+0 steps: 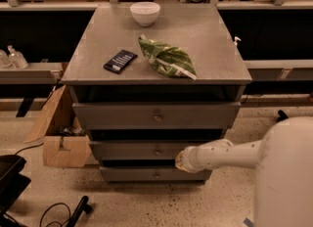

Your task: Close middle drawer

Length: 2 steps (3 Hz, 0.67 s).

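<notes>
**Gripper (182, 160) at middle drawer (127, 150) front, right side**

Gripper sits low in front of the cabinet, at the end of the white arm (230, 154), which reaches in horiz. from the robot body (286, 172) at lower right. Its tip lies against or just at the right part of the mid drawer's front panel; contact itself can't be confirmed. Grip state: can't tell, and nothing seen held.

Middle drawer = 2nd of 3 grey fronts, below the top drawer (195, 115) and above the bottom drawer (142, 174). Its small round knob (157, 151) is at panel centre, just left of the gripper and not covered by it. Dark gap shows betw. its front and the top drawer's front.

On the cabinet top (205, 30): white bowl (145, 12) at the back, black flat device (120, 60) front left, green bag (167, 59) approx. centre, beside the device but apart from it. Cardboard box (61, 145) stands on the floor left of the cabinet
</notes>
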Available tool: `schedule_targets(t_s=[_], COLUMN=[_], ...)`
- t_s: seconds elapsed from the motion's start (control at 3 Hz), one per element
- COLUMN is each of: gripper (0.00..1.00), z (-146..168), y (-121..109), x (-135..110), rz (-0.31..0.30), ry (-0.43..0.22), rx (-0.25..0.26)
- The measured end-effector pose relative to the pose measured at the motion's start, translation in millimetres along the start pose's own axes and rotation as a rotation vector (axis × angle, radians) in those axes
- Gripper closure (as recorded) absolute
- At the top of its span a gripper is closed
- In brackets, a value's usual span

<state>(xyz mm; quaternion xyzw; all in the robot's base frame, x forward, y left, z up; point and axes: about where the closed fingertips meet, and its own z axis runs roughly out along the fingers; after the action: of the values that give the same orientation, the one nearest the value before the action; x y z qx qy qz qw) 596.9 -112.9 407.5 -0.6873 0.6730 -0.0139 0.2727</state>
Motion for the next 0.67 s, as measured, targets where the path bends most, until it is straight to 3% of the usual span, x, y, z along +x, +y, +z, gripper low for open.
schedule_targets(t_s=[0.67], gripper=[1.0], z=[-123.7], y=[94.9], x=[9.1], rz=[-0.191], ry=[0.03], rx=[-0.023])
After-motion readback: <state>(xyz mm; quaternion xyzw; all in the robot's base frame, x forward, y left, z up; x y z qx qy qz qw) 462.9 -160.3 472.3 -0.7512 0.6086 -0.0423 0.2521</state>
